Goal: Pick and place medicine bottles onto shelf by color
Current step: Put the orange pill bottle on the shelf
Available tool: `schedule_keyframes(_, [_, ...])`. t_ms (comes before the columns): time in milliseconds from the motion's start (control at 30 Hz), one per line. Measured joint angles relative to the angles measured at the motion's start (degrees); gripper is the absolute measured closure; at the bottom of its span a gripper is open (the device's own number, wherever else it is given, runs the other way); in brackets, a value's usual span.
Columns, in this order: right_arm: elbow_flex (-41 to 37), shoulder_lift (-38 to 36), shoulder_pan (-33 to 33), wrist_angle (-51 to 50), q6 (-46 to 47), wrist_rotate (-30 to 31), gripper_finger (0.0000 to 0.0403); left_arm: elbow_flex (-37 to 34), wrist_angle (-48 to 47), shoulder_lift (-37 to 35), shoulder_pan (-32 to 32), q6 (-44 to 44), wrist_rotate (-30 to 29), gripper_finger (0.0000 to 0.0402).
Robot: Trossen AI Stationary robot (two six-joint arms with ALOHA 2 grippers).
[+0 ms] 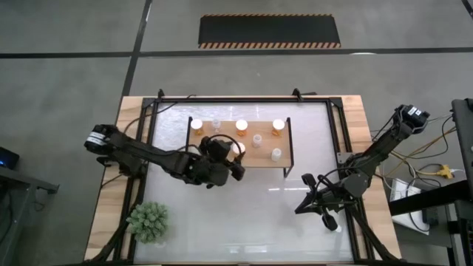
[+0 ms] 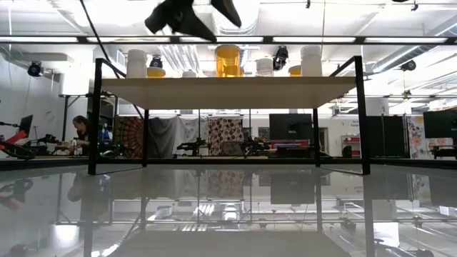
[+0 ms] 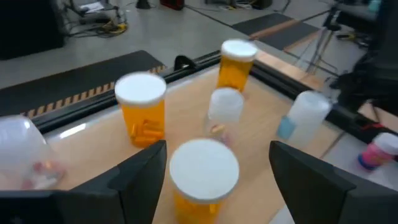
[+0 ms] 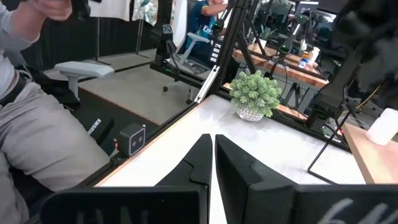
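Note:
The shelf (image 1: 260,158) stands at the table's far middle, a light-wood board on black legs (image 2: 221,93). On it stand orange bottles with white caps (image 1: 196,124) (image 1: 241,125) (image 1: 278,125) and clear or white ones (image 1: 216,124) (image 1: 256,139) (image 1: 276,154). My left gripper (image 3: 217,149) hovers open above the shelf's near left part. Its fingers stand to either side of a white-capped orange bottle (image 3: 204,171) that rests upright on the board, clear of both. My right gripper (image 4: 211,149) is shut on nothing over the table's right near part (image 1: 307,203).
A green spiky plant (image 1: 148,222) sits at the table's near left corner. The white tabletop (image 1: 244,222) lies bare in front of the shelf. A person sits close beyond the table's edge in the right wrist view (image 4: 37,118).

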Motion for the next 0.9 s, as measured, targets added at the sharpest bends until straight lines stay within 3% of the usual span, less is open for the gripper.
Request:
schedule_keyframes(200, [-0.02, 0.00, 0.00, -0.08, -0.17, 0.02, 0.0390, 0.11, 0.29, -2.84, -0.66, 12.72, 11.10, 0.0148])
schedule_keyframes(433, [-0.02, -0.02, 0.00, -0.08, -0.15, 0.02, 0.0390, 0.55, -1.88, -1.61, -0.72, 23.62, 22.48, 0.0227])
schedule_keyframes(567, [-0.02, -0.02, 0.01, -0.14, 0.24, 0.02, 0.0390, 0.55, -6.41, -1.09, -0.72, 28.52, 21.82, 0.0287])
schedule_keyframes(800, [-0.02, -0.02, 0.02, -0.16, -0.11, 0.02, 0.0390, 0.55, -13.66, -1.03, 1.51, 29.09, 19.10, 0.0387])
schedule_keyframes(900, [-0.02, -0.02, 0.02, -0.16, -0.14, 0.02, 0.0390, 0.55, -13.32, -0.90, 2.94, 29.07, 19.13, 0.0396])
